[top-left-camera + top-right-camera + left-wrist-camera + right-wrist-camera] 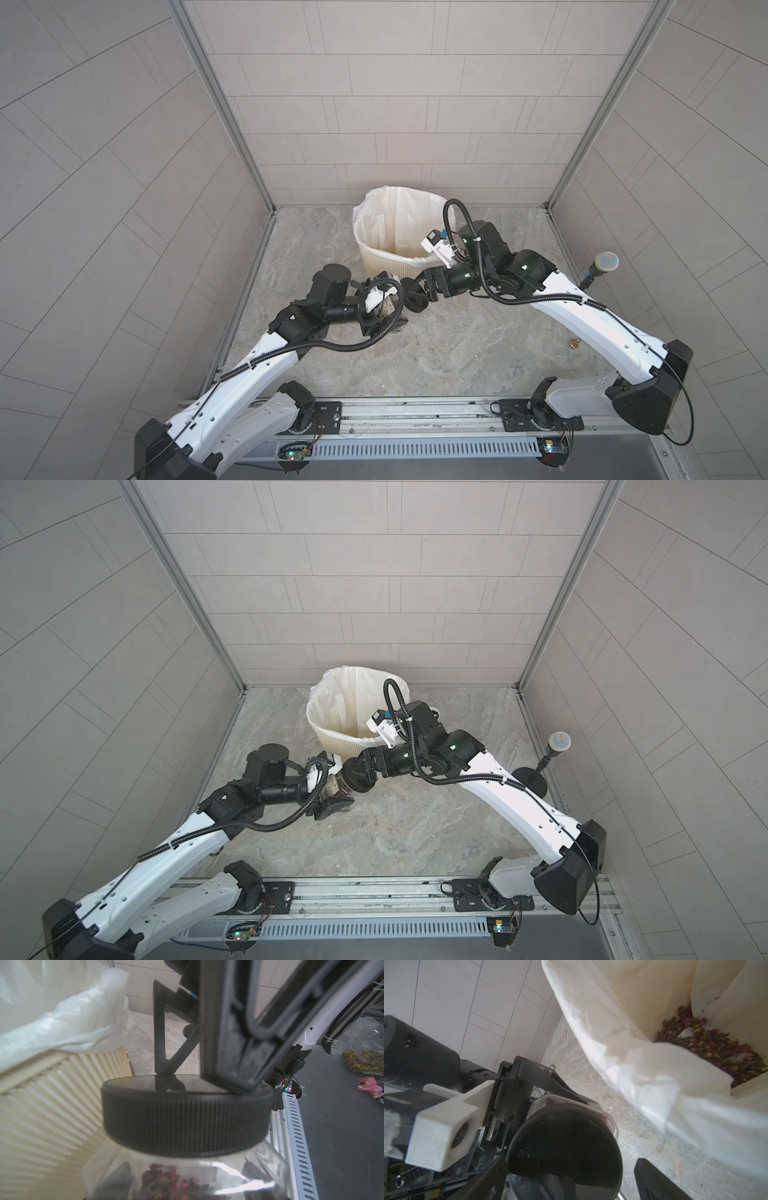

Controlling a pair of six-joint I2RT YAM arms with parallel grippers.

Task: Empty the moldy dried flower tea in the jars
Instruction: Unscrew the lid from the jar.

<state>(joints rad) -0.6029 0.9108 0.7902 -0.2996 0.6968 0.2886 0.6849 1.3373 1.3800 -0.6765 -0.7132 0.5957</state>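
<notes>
One jar (187,1176) is being worked on from both sides right now. It's gripped round the body by the left pincer (336,789), held just beside the bin (386,264), lid (182,1118) aimed at the other arm. Tea (164,1178) can be seen through the clear wall, so nothing's been tipped from this one yet; more of it is already heaped in the bin's liner (643,1076). The right pincer (570,1159) is spread wide with a finger either side of the lid, not clamped on it yet.

What could go wrong, as a guess: that clear wall looks slick, so once the lid gets twisted the whole jar might be spun in the left grip instead of being unscrewed. If the lid is popped while the mouth's beside the bin rather than over it, tea gets dumped on the tabletop (457,345). And the loose liner hangs close, so it could be snagged and the bin dragged.
</notes>
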